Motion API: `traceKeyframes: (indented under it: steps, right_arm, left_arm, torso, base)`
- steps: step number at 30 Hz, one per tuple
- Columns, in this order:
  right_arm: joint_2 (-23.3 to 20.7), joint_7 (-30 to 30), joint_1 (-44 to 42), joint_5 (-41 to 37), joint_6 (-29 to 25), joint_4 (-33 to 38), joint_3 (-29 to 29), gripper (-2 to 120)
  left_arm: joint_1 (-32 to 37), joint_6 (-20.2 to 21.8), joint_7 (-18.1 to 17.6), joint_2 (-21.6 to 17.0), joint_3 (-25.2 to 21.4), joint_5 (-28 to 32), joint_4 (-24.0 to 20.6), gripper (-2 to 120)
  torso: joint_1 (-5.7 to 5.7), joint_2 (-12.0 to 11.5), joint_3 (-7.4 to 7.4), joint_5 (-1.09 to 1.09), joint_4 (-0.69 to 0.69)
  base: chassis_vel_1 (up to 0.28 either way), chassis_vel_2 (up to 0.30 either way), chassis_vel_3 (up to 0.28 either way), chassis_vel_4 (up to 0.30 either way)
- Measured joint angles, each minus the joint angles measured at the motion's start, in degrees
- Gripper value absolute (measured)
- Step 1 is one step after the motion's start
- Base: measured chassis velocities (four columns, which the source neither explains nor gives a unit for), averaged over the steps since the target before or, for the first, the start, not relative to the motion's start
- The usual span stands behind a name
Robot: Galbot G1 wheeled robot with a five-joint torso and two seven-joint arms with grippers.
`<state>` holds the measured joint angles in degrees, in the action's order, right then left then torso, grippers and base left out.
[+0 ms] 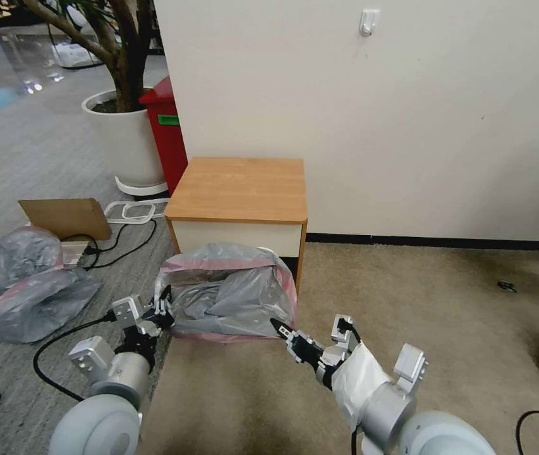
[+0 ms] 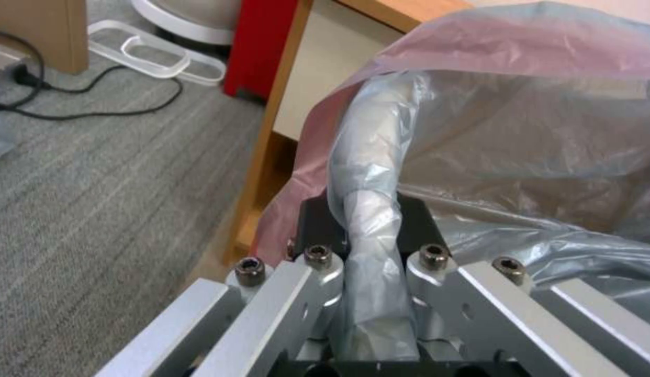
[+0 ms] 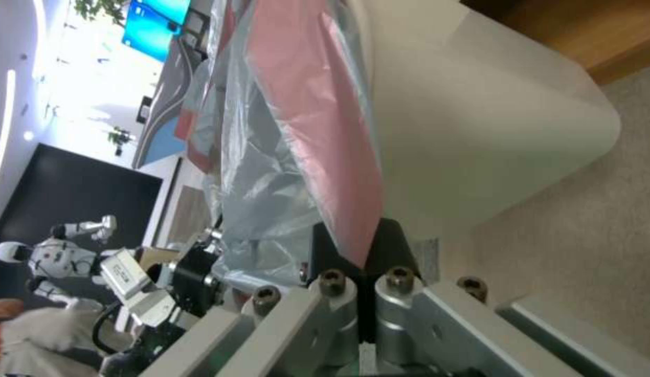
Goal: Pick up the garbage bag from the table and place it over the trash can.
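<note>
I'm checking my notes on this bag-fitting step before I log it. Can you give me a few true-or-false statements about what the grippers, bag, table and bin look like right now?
1. The left gripper is shut on the bag. True.
2. The right gripper hangs open, away from the bag. False: it is shut on the bag's pink rim.
3. The bag lies on the table. False: the tabletop is bare; the bag is held in front of the table, spread between both grippers.
4. The bin is cream-white and sits right by the bag. True.
5. Stuffed grey bags lie on the floor to the robot's left. True.
</note>
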<state>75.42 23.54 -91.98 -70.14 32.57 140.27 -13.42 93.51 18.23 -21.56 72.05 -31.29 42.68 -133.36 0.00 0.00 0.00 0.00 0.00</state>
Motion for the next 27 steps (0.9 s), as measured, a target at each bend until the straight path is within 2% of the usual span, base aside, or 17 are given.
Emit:
traceKeyframes:
  steps: [1,2,4,5,7,8,10,11,15,16,19,20,23,24,25,27]
  right_arm:
    - [0.1,-0.1,0.0,0.1,0.7,0.2,-0.4,2]
    - [0.2,-0.2,-0.1,0.1,1.5,0.9,-0.8,9]
    - [0.2,-0.3,-0.2,0.1,1.8,1.2,-1.0,12]
    - [0.2,-0.6,-0.5,0.1,2.4,1.9,-1.5,22]
    - [0.2,-1.1,-0.8,0.2,2.8,2.3,-2.0,23]
    - [0.1,-1.9,-1.4,1.0,3.2,2.8,-2.9,30]
    - [0.0,-3.7,-2.5,5.8,2.1,2.9,-3.9,38]
    - [0.0,-3.7,-2.5,5.8,2.1,2.9,-3.9,38]
    - [-0.2,-12.7,-3.4,15.7,0.2,3.0,-7.0,57]
    - [-0.2,-12.7,-3.4,15.7,0.2,3.0,-7.0,57]
    - [0.2,-21.4,-2.2,30.4,-5.3,1.4,-7.2,71]
    - [0.2,-21.4,-2.2,30.4,-5.3,1.4,-7.2,71]
    - [2.3,-23.9,0.1,46.1,-9.5,-1.7,-2.5,85]
    - [2.3,-23.9,0.1,46.1,-9.5,-1.7,-2.5,85]
    - [3.3,-23.8,0.7,51.5,-11.4,-3.0,0.3,91]
    - [3.8,-23.6,1.0,54.1,-12.2,-3.8,1.7,95]
  left_arm:
    - [0.0,0.0,0.0,0.1,0.1,0.0,0.0,7]
    - [0.0,0.1,0.0,0.1,0.2,0.0,0.0,7]
    - [0.0,0.1,0.0,0.1,0.2,0.0,0.0,7]
    - [0.0,0.1,0.0,0.1,0.2,0.0,0.3,7]
    - [-0.1,0.1,0.0,0.1,0.1,-0.1,0.5,7]
    - [-0.3,0.1,-0.1,0.1,0.0,-0.1,1.0,7]
    - [-0.7,0.1,-0.6,0.1,-0.1,-0.1,2.6,7]
    - [-0.7,0.1,-0.6,0.1,-0.1,-0.1,2.6,7]
    - [-1.1,0.6,-1.5,0.1,0.0,-0.2,3.7,7]
    - [-1.1,0.6,-1.5,0.1,0.0,-0.2,3.7,7]
    - [-0.9,1.0,-1.7,0.0,0.2,-0.2,3.4,7]
    - [-0.9,1.0,-1.7,0.0,0.2,-0.2,3.4,7]
    - [-0.8,1.0,-1.7,0.0,0.5,-0.3,3.0,7]
    - [-0.8,1.0,-1.7,0.0,0.5,-0.3,3.0,7]
    - [-0.7,1.0,-1.7,0.0,0.6,-0.3,2.9,7]
    - [-0.7,1.0,-1.7,-0.1,0.6,-0.3,2.7,7]
  torso:
    - [0.00,0.0,0.00,0.00,0.00]
    - [0.00,0.0,0.00,0.00,0.00]
    - [0.00,0.0,0.00,0.00,0.00]
    - [0.00,0.0,0.00,0.00,0.00]
    - [0.00,0.0,0.00,0.00,0.00]
    - [0.00,0.0,0.00,-0.01,0.00]
    - [0.00,0.0,0.00,0.00,0.00]
    - [0.00,0.0,0.00,0.00,0.00]
    - [0.00,0.0,0.00,-0.01,0.00]
    - [0.00,0.0,0.00,-0.01,0.00]
    - [0.00,0.0,0.00,-0.01,0.00]
    - [0.00,0.0,0.00,-0.01,0.00]
    - [0.00,0.0,0.00,0.00,0.00]
    - [0.00,0.0,0.00,0.00,0.00]
    - [0.00,0.0,0.00,0.00,0.00]
    - [0.00,0.0,0.00,-0.01,0.01]
  base:
    - [0.000,0.000,0.000,0.000]
    - [0.000,0.000,0.000,0.000]
    - [0.000,0.000,0.000,0.000]
    - [0.000,0.000,0.000,0.000]
    - [0.000,0.000,0.000,0.000]
    - [0.000,0.000,0.000,0.000]
    - [0.000,0.000,0.000,0.000]
    - [0.000,0.000,0.000,0.000]
    - [0.000,0.000,0.000,0.000]
    - [0.000,0.000,0.000,0.000]
    - [0.000,0.000,0.000,0.000]
    - [0.000,0.000,0.000,0.000]
    - [0.000,0.000,0.000,0.000]
    - [0.000,0.000,0.000,0.000]
    - [0.000,0.000,0.000,0.000]
    - [0.000,0.000,0.000,0.000]
